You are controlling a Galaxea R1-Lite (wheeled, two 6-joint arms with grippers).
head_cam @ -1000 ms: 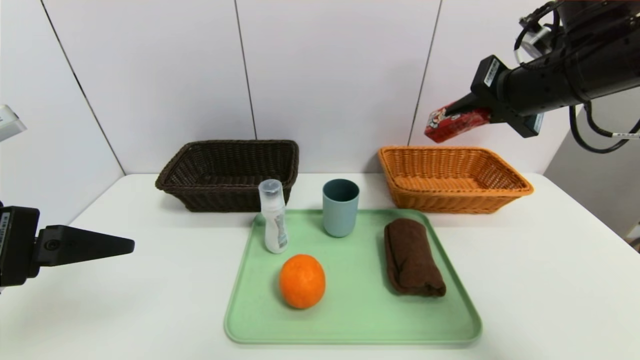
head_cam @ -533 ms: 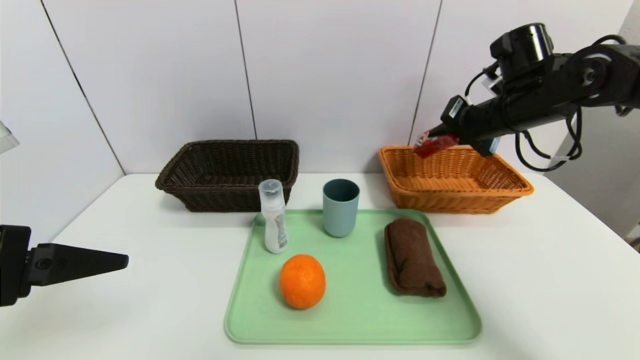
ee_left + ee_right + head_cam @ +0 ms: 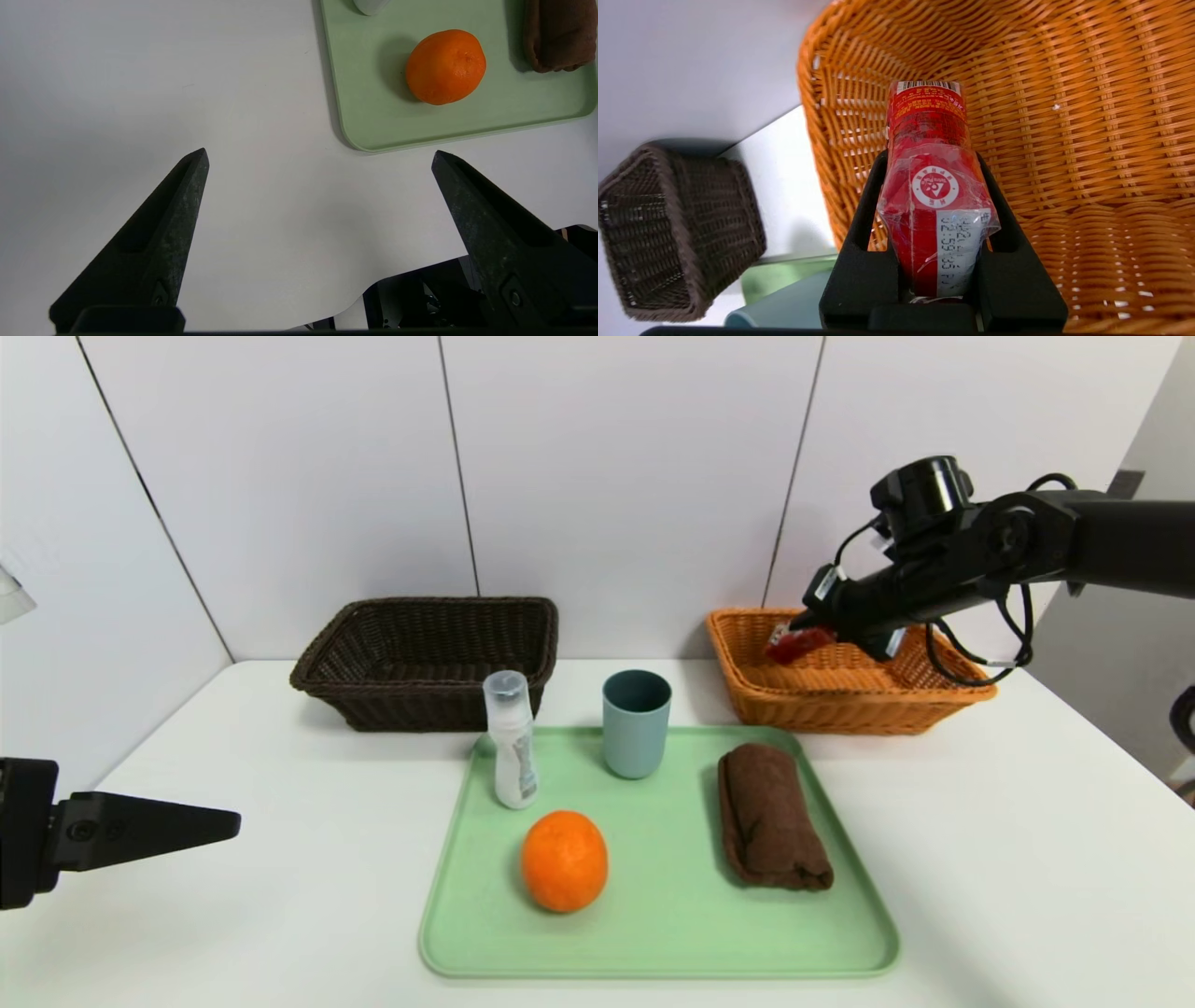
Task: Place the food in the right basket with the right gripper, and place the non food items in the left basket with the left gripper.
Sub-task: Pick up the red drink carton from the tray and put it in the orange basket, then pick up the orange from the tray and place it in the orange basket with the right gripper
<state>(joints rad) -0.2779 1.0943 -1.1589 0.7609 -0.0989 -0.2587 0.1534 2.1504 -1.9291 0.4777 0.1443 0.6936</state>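
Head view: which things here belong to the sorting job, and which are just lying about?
Part of the job:
- red carton, held in the right claw over the orange basket
- orange
- bottle
- cup
- brown towel
- dark basket
- left claw, open, idle

Just there:
- green tray
- white table

A white table (image 3: 280, 775) fills the foreground, its top smooth and matte. Behind it stands a wall (image 3: 616, 476) of pale panels, split by thin dark seams, some upright and one slanting at the left. At the far right a grey side wall (image 3: 1116, 709) sits in shade. Light is soft and even, with faint shadows.
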